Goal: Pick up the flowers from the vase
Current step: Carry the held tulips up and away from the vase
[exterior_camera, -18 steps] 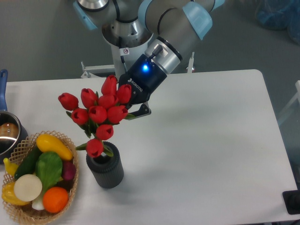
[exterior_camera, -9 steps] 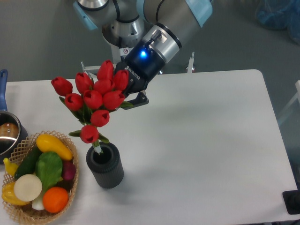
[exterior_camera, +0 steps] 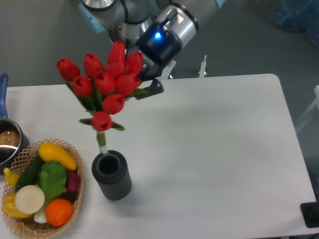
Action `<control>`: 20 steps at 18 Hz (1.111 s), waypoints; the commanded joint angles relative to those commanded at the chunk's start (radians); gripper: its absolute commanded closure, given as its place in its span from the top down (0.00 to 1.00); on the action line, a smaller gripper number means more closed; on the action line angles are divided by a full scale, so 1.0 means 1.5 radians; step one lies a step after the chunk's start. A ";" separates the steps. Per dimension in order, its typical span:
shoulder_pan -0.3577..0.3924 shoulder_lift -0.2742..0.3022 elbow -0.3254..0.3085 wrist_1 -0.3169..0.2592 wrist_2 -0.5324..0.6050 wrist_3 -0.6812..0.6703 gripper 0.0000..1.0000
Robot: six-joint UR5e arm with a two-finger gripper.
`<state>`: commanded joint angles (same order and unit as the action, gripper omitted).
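Note:
The flowers (exterior_camera: 104,82), a bunch of red tulip buds with green leaves, hang tilted in the air above the left of the white table. Their stem end (exterior_camera: 102,145) is just above the mouth of the vase. The vase (exterior_camera: 111,175), a short dark cylinder, stands upright near the front left. My gripper (exterior_camera: 144,84) is behind the blooms at the upper right of the bunch and is shut on it; its fingers are mostly hidden by the buds.
A wicker basket (exterior_camera: 75,199) of produce sits at the front left corner, close to the vase. A steel pot (exterior_camera: 9,144) with a blue handle is at the left edge. The robot base (exterior_camera: 132,30) stands behind the table's far edge.
The gripper has risen with the flowers. The bunch has come up out of the vase, so its stem end now hangs just above the mouth. The vase has not moved.

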<state>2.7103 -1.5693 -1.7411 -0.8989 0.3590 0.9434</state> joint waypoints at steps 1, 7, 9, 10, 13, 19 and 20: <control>0.016 0.000 -0.001 0.000 -0.001 0.000 0.25; 0.092 -0.004 -0.002 0.000 -0.003 0.000 0.25; 0.117 -0.006 -0.002 0.001 -0.003 0.002 0.25; 0.123 -0.007 -0.002 0.001 -0.003 0.004 0.25; 0.142 -0.010 -0.002 0.002 -0.002 0.006 0.25; 0.169 -0.017 -0.011 0.002 -0.001 0.008 0.25; 0.173 -0.018 -0.012 0.002 -0.001 0.008 0.25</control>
<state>2.9697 -1.5969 -1.7595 -0.8958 0.3574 0.9557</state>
